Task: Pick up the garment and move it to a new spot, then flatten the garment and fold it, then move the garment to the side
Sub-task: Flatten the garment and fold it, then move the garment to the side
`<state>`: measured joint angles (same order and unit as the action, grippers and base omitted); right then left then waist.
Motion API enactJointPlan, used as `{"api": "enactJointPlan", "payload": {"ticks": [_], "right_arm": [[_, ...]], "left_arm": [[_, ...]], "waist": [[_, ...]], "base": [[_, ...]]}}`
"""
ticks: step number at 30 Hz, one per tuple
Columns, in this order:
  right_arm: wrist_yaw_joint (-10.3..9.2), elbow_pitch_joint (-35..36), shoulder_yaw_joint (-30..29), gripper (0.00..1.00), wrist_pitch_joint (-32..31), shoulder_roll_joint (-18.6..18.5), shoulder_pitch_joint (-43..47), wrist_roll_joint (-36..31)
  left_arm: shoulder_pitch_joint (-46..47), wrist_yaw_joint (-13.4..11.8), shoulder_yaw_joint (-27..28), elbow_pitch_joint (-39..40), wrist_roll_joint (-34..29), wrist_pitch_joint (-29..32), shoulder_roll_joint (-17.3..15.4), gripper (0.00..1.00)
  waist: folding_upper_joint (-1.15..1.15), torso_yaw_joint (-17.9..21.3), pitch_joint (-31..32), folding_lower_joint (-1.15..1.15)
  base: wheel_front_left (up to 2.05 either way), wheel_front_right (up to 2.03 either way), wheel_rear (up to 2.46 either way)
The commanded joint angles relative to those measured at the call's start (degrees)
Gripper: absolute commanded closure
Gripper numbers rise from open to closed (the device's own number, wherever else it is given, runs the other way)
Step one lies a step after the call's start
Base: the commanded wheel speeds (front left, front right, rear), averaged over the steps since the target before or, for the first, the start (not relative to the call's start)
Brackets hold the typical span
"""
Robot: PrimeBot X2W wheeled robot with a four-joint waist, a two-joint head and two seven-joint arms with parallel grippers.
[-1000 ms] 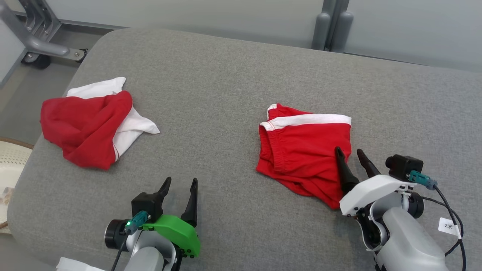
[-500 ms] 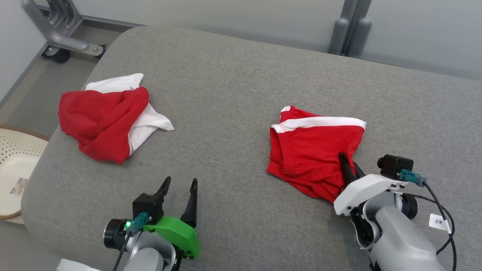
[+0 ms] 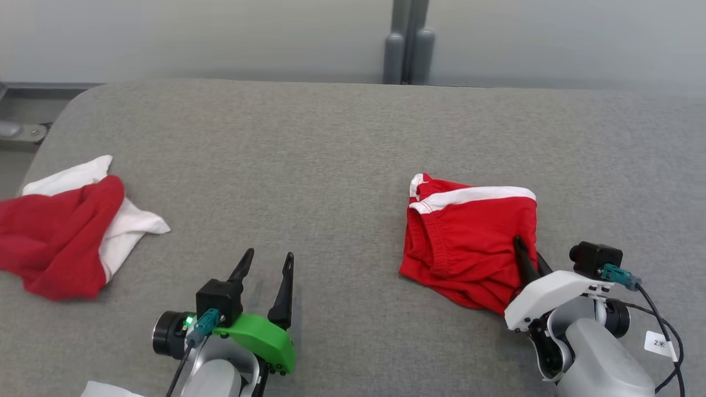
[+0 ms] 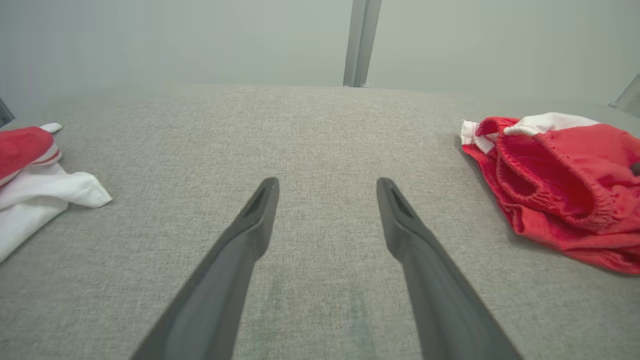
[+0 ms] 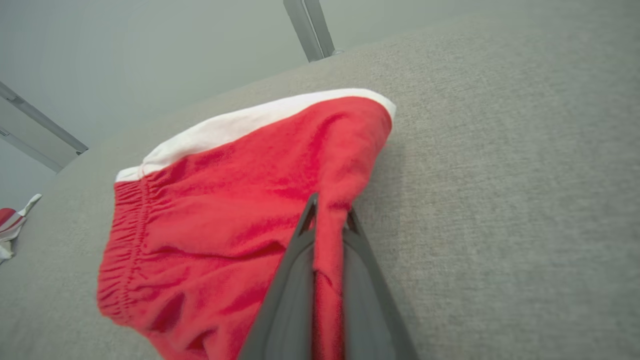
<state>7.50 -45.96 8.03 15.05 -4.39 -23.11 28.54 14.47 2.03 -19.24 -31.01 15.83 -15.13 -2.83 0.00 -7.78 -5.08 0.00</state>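
The garment [image 3: 469, 237] is a pair of red shorts with a white band, lying crumpled on the right of the grey padded surface [image 3: 331, 165]. My right gripper [image 3: 530, 255] is shut on a fold of red cloth at the garment's near right edge. The right wrist view shows that fold pinched between the two dark fingers [image 5: 327, 212], with the rest of the garment [image 5: 225, 200] spreading to the left. My left gripper [image 3: 269, 255] stands open above bare fabric near the front. In its own view my left gripper [image 4: 327, 182] holds nothing, and the garment [image 4: 560, 180] lies off to the right.
A second red and white piece of clothing [image 3: 60, 237] lies bunched at the far left of the surface, also seen as clothing [image 4: 30, 165] in the left wrist view. A grey upright post [image 3: 405, 49] stands behind the back edge against a pale wall.
My right gripper has closed from open onto the garment's near right edge. The head camera has turned, shifting the whole picture. The left gripper has stayed open but has moved.
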Motion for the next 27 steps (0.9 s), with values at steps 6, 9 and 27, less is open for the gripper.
{"api": "enactJointPlan", "payload": {"ticks": [6, 9, 27], "right_arm": [[-0.03, 0.9, 0.99, 1.0, 0.17, -0.18, 1.27, 0.65], [-0.03, 1.39, 2.02, 1.0, 0.17, 0.19, 0.96, 0.98], [-0.02, 4.09, 8.9, 1.0, 0.17, 1.08, -1.75, 2.65]], "left_arm": [[-0.4, -0.14, 0.65, 1.75, -0.88, 0.0, -0.16, 0.0], [0.37, 0.1, 0.86, 2.32, -1.51, 0.0, -0.16, 0.0], [5.63, 2.59, -1.02, 5.95, -5.49, 0.0, -0.27, 0.0]], "waist": [[0.0, 17.8, -0.05, 0.0], [0.0, 22.78, -0.99, 0.0], [0.0, 31.34, -8.43, 0.0]], "base": [[0.0, 0.0, 0.0], [0.0, 0.0, 0.0], [0.0, 0.0, 0.0]]}}
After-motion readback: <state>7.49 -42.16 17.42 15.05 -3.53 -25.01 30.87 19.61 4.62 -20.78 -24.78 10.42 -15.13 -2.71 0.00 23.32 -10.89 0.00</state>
